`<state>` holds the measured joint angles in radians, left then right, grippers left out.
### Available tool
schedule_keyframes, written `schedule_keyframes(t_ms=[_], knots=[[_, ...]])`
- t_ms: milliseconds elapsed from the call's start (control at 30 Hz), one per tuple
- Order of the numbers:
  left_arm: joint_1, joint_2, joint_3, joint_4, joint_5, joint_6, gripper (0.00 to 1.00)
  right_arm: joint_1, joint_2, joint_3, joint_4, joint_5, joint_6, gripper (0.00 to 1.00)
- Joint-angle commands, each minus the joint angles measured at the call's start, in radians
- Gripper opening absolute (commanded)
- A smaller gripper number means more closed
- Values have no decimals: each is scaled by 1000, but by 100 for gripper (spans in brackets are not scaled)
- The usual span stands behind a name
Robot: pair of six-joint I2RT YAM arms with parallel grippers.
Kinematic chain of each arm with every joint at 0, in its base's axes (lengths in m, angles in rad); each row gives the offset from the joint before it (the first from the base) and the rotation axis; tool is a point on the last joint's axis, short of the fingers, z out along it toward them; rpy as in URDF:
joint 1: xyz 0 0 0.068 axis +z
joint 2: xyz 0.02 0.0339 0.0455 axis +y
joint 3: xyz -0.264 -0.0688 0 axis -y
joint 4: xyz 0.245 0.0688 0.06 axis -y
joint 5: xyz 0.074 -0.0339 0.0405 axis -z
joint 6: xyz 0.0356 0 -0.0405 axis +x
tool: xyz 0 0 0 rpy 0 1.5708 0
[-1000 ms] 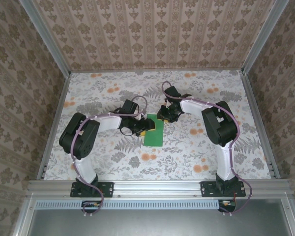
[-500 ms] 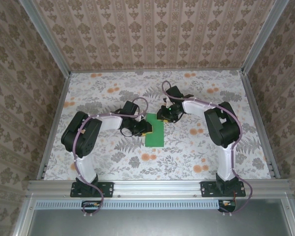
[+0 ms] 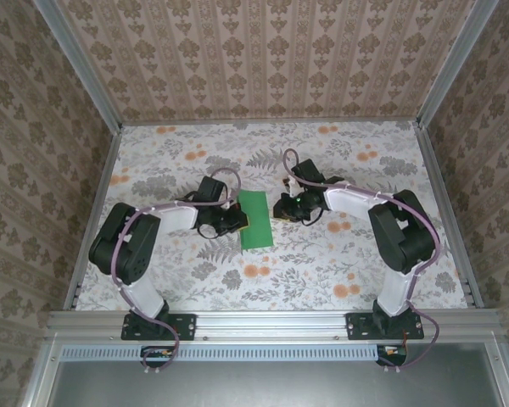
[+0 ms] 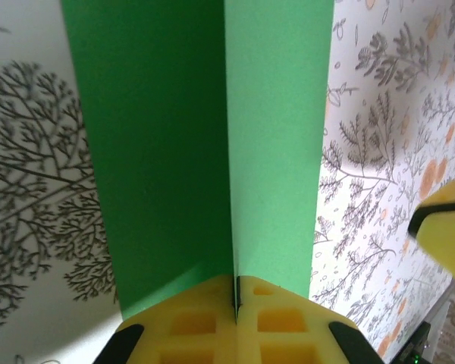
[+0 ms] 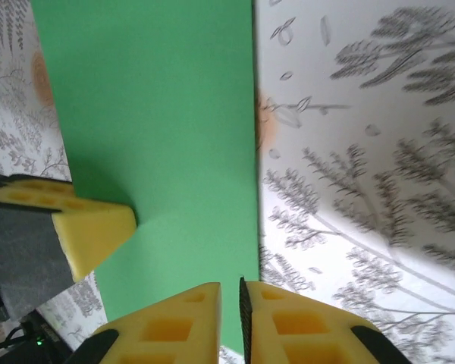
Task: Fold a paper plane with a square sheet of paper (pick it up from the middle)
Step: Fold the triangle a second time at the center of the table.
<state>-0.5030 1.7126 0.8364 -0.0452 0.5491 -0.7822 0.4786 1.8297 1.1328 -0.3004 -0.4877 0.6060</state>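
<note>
The square sheet of paper (image 3: 256, 219), bright green and creased into a narrow rectangle, lies near the middle of the bench (image 3: 339, 271). The left gripper (image 3: 240, 222) is at its left edge, the pads pressed together on a raised fold of the paper (image 4: 280, 136). The right gripper (image 5: 231, 288) is at the right edge, very narrow. I cannot tell if it pinches the paper (image 5: 152, 114).

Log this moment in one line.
stage: folding | paper: green, creased down the middle | left hand: shut on paper | right hand: narrow gap, at paper's edge
</note>
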Motion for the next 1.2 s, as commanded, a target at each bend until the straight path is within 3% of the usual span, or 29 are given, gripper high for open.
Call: schedule_keyframes(t_ms=[0, 300, 633, 900, 1167], knots=[[1, -4, -5, 16, -5, -16, 4, 33, 20, 2, 33, -39, 27, 15], [2, 11, 1, 2, 3, -26, 11, 78, 118, 33, 34, -56, 44, 11], [-53, -52, -51, 41, 63, -83, 38, 78, 162, 35, -8, -1, 43, 11], [-107, -94, -90, 34, 1, -139, 37, 79, 168, 49, -36, 24, 48, 11], [-120, -103, -114, 95, 9, -192, 32, 80, 177, 53, -50, 36, 60, 10]])
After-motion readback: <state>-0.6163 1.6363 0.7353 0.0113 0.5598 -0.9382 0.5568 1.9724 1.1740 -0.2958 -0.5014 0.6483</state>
